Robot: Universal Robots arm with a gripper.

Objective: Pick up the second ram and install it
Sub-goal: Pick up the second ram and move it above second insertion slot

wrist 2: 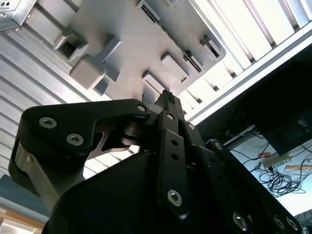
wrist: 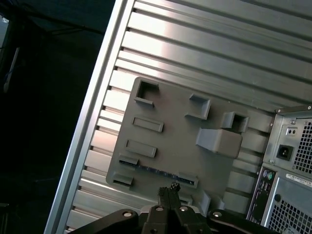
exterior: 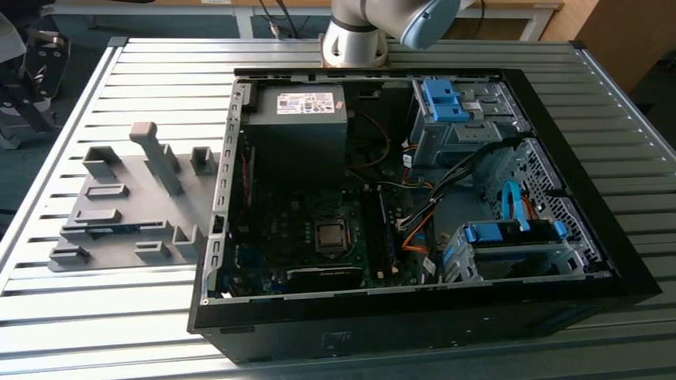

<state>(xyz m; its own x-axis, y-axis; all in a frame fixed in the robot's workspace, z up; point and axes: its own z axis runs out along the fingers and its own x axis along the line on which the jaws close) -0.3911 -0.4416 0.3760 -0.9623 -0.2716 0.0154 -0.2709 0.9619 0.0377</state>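
The surface (exterior: 95, 332) carries two things side by side: an open computer case (exterior: 423, 336) and, to the exterior view's left of it, a holder plate (exterior: 142, 210). The second ram (exterior: 114, 229) sits in the plate's near half, between holder blocks. The arm's base (exterior: 354, 43) stands behind the case. Inside the case, the power supply (exterior: 301, 119) fills the far corner, the motherboard (exterior: 317, 229) lies nearer than it, and the drive cages (exterior: 507, 257) line the exterior view's right. In both wrist views the hand (wrist: 168, 187) hangs above the plate, apart from it.

the second ram (exterior: 123, 229) lies in the grey holder (exterior: 135, 199) beside the open computer case (exterior: 423, 328).
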